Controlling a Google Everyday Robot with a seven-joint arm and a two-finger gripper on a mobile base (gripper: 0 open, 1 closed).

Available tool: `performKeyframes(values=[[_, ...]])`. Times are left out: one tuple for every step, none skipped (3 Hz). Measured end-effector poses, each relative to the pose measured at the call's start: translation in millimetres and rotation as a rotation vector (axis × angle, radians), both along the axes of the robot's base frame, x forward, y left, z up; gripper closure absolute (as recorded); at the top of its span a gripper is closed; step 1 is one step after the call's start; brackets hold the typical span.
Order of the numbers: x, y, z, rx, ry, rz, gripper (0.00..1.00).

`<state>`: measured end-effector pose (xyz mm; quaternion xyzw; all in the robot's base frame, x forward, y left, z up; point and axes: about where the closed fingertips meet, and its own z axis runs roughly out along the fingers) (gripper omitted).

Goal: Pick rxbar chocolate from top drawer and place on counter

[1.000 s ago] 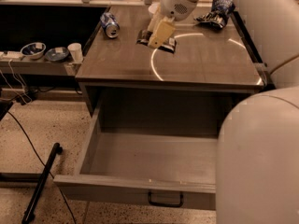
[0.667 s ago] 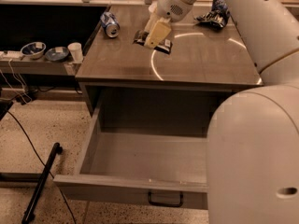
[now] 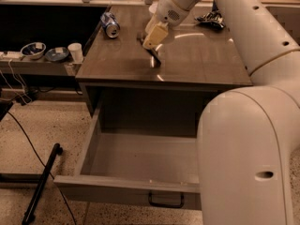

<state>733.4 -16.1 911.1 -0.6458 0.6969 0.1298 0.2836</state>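
Gripper (image 3: 153, 39) on the white arm sits right of the blue-and-silver drink can (image 3: 110, 25), lower and slightly nearer it than a second ago. We see the black-wrapped rxbar chocolate (image 3: 154, 57) under it, down at the glossy grey-brown counter (image 3: 201, 64); we cannot tell whether it is gripped. Below the can, the shallow grey top drawer (image 3: 140, 158) stays open.

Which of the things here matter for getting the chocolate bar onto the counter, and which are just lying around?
Job: rxbar chocolate; gripper, right over it above the counter; top drawer, open.
Lying about: drink can and chip bag on the counter; bowls and white cup on the side shelf.
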Motion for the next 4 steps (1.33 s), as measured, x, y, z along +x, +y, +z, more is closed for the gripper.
performKeyframes(values=[[0,0,0,0.0,0.0,0.0,0.0],[0,0,0,0.0,0.0,0.0,0.0],[-3,-35,1,0.022,0.002,-0.058,0.0],[-3,-44,0,0.022,0.003,-0.07,0.0]])
